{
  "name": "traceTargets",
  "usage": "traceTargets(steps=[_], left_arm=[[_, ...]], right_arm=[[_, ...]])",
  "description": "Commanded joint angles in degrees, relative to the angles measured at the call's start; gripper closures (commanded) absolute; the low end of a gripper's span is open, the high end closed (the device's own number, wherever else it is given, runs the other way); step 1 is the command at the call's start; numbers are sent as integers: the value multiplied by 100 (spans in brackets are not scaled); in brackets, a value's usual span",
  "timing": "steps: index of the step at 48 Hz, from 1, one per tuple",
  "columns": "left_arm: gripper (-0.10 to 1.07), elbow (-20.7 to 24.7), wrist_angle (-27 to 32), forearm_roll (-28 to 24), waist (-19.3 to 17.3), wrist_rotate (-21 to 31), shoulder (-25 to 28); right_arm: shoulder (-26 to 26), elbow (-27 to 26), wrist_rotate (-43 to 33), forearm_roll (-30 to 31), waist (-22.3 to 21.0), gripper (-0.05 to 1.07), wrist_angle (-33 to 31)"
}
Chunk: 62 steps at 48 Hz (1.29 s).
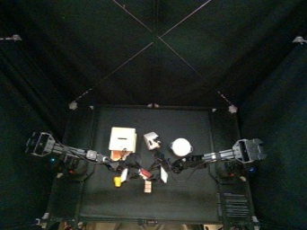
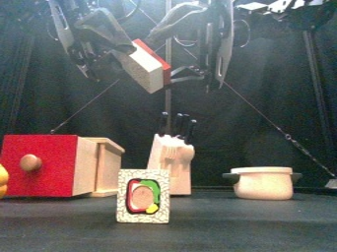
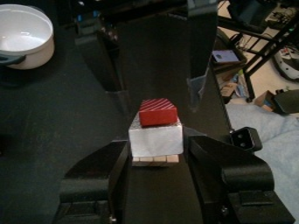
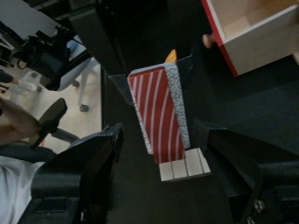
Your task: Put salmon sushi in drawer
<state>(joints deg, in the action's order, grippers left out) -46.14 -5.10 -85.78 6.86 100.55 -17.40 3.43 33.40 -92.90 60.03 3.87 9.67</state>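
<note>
The salmon sushi (image 2: 148, 64), a red-striped slab on a white block, hangs tilted high above the table. My left gripper (image 3: 158, 147) is shut on its white sides (image 3: 156, 140). My right gripper (image 4: 163, 140) stands open around the same sushi (image 4: 162, 109), with a jaw on each side and a little gap. The drawer (image 2: 59, 165), cream with a red front and round knob, sits at the left with its tray pulled out. It also shows in the top view (image 1: 121, 139) and the right wrist view (image 4: 251, 31).
A white round dish (image 2: 261, 183) stands at the right, also in the left wrist view (image 3: 24, 35). A cream block with dark handles (image 2: 171, 162) stands mid-table. A small sushi roll (image 2: 142, 196) stands at the front. A yellow thing (image 2: 3, 182) peeks in at the far left.
</note>
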Motion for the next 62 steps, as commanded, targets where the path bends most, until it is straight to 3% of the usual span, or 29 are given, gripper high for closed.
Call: traceTargets(steps=[1,10,33,49,62], left_arm=[[38,26,-9,18,-44,0,-132],[38,-308,70,-9,-70,-26,-563],[38,-2048,721,-255,-466,-62,-2522],[38,-2602,1239,-668,-1090,-53,-2619],[38,-2813,1195,-668,-1151,-62,-2619]], right_arm=[[360,44,-9,-18,-26,7,18],[580,290,0,-123,-26,7,9],[694,571,9,-308,0,7,18],[668,589,-9,-308,-18,7,9],[633,615,0,-378,-9,7,9]])
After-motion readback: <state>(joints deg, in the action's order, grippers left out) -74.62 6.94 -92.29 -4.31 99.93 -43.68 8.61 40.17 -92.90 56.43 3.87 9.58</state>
